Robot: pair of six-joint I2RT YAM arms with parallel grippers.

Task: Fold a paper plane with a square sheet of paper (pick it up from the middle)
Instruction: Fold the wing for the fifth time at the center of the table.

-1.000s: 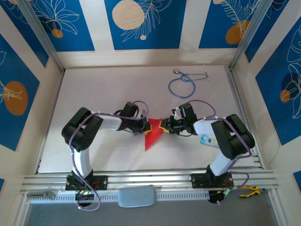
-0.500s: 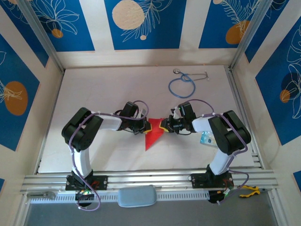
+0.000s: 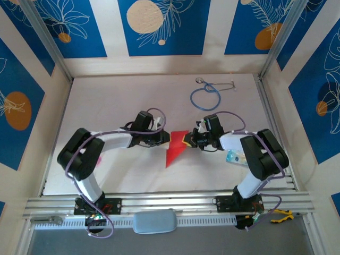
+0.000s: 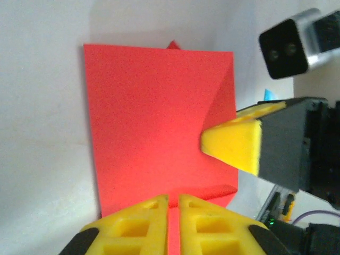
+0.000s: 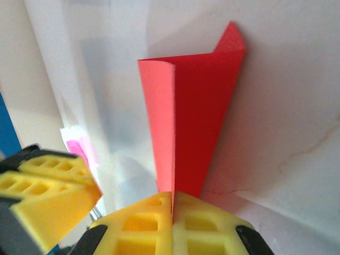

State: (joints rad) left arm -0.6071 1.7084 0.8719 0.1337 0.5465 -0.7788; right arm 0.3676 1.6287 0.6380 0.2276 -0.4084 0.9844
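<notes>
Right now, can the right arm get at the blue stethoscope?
Probably not yet: the right tool is shut on the folded red paper. Nothing lies between it and the blue stethoscope, so it likely could after releasing.

L gripper (image 3: 167,139) lifted off, R gripper (image 3: 185,141) on paper (image 3: 172,153) | stethoscope (image 3: 205,98) far R (looped) | table (image 3: 106,103) L free

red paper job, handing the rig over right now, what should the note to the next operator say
Left gripper: opening, lifted off the red paper, at its left edge.
Right gripper: shut on its right edge.
Paper: mid-table, between the arms; blue stethoscope lies far back, apart.
Done: folded to a narrow pointed wedge.
To do: wing folds, by the look of it.
</notes>
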